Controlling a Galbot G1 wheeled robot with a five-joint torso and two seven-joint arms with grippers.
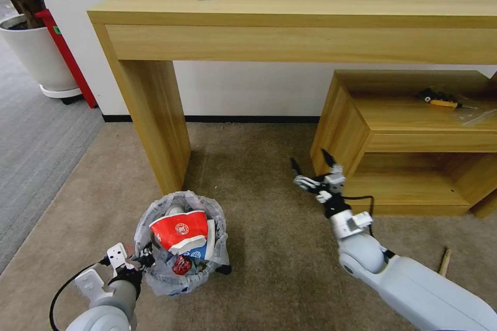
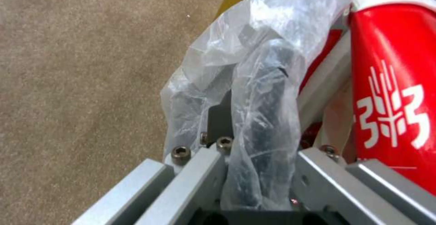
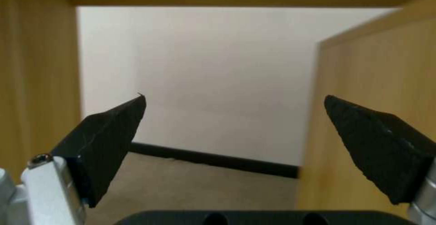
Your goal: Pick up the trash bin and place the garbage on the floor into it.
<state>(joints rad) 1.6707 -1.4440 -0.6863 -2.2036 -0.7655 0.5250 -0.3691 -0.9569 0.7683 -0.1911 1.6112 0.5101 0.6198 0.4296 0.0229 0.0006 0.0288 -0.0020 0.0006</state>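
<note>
Head view: the trash bin (image 1: 181, 243) stands on the floor (image 1: 274, 248), the beige carpet, just beside the leg of the long wooden surface (image 1: 290, 15), and it is already heaped. A red-white cup (image 1: 178, 230) sits on top, a blue-white carton (image 1: 199, 253) and a crushed red can (image 1: 182, 264) are wedged below it. The left tool (image 1: 145, 258) is clamped on the bin's near rim, one finger inside and one outside; in the left wrist view the crinkled bag (image 2: 254, 92) is pinched between the fingers along with the dark wall under it. The right tool (image 1: 310, 165) hangs over the carpet by the low wooden shelf (image 1: 414, 139), jaws wide apart and holding nothing.

The bin looks light, thin-walled and a little springy. The plastic liner is slick, so a grip on film alone would likely slide; holding rim and film together, as here, seems the sound place. Held at one side it will probably tip, and the loosely stacked cup could spill out.

A wooden stick (image 1: 444, 262) lies on the carpet beside the right arm, partly hidden by it. The bin's base and far side are masked by bag and litter, and what lies deeper inside cannot be made out
</note>
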